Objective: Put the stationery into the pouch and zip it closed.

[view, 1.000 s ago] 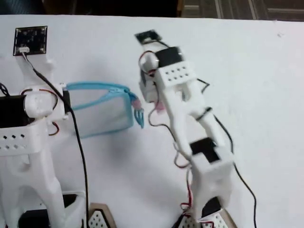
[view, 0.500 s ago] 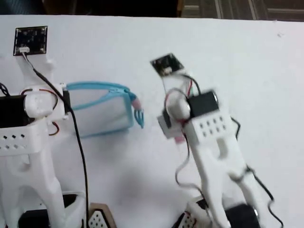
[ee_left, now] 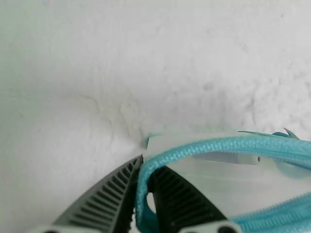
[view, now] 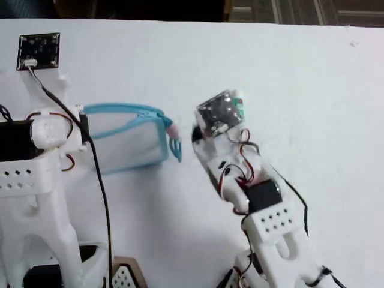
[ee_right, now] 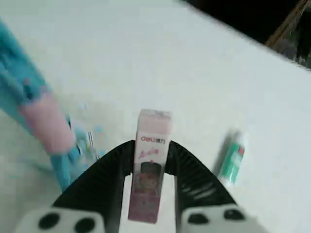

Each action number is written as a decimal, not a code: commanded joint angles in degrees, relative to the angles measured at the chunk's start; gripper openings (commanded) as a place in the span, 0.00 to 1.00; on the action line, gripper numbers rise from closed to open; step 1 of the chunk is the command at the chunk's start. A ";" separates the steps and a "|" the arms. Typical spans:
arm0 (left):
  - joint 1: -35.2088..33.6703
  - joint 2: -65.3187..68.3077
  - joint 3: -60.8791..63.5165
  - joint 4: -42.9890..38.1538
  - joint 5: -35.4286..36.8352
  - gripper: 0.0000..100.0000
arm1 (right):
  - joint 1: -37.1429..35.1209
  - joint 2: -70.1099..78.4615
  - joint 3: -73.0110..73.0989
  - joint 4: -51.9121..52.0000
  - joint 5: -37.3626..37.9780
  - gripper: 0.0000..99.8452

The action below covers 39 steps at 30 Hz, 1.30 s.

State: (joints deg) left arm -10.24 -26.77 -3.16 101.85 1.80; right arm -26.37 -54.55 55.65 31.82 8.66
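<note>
The pouch (view: 127, 139) lies flat on the white table (view: 300, 72). It is clear-sided with a blue zipper (ee_left: 218, 145) along its edge, and its long side runs across the high view. One end sits right at the left arm, and there's the left gripper (ee_left: 146, 162), its dark ribbed fingers (ee_left: 109, 201) pinched together on the blue zipper tape at the pouch's corner. The tape loops straight down between them. How far the zipper is done up, I can't tell from here.

At the other end, a pink tab (ee_right: 44, 122) and a blue pull (ee_right: 63, 165) hang off the pouch's tip, pointing towards the right arm.

Now the right gripper (ee_right: 150, 145). It's clamped on a small pink box (ee_right: 149, 160), one black finger on each side. The box is held lengthwise with its far end poking out past the fingertips. Box and gripper sit just beside the pouch's tab end, not in it. Whether the box touches the table, I can't say.

A green tube (ee_right: 232, 158) with a white cap lies loose on the table. It is on the side of the right gripper away from the pouch, near the gripper but apart from it. In the high view its green tip (view: 240, 108) peeks out by the right arm's wrist camera (view: 217, 114).
</note>
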 commanded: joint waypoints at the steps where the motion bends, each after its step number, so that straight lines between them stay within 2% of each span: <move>1: 0.31 0.92 -0.18 0.00 0.09 0.02 | -1.80 -5.41 -1.93 -11.65 -12.48 0.02; 4: 0.22 0.84 -0.18 0.00 0.09 0.02 | -4.79 -9.54 -7.03 -19.30 -21.63 0.02; 6: 0.13 0.75 -0.18 0.00 0.09 0.02 | -7.87 -9.71 -11.34 -22.02 -23.91 0.02; 9: 0.22 0.75 -0.18 0.09 0.09 0.02 | -13.85 -6.29 -16.09 -22.11 -23.65 0.02; 15: 0.31 0.84 -0.18 0.09 0.09 0.02 | -18.77 7.60 -16.97 -22.99 -19.96 0.02; 19: 0.31 0.84 -0.18 0.00 0.09 0.02 | -22.20 15.34 -17.05 -27.47 -19.69 0.02; 24: 0.13 0.84 -0.18 0.00 0.09 0.02 | -22.73 20.26 -16.79 -28.18 -19.60 0.02; 30: 0.13 0.84 -0.18 0.00 0.09 0.02 | -22.81 20.35 -16.79 -23.08 -17.49 0.03; 32: 0.13 0.84 -0.18 0.00 0.09 0.02 | -23.16 19.30 -16.79 -20.00 -15.82 0.08; 37: 0.22 0.92 -0.18 0.00 0.09 0.02 | -26.59 13.32 -17.05 -11.56 -15.38 0.36; 39: 0.31 0.92 -0.18 0.00 0.09 0.02 | -26.86 10.77 -17.05 -10.24 -15.47 0.38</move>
State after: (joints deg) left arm -10.07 -26.77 -3.16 101.85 1.89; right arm -52.75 -40.66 39.38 19.08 -7.25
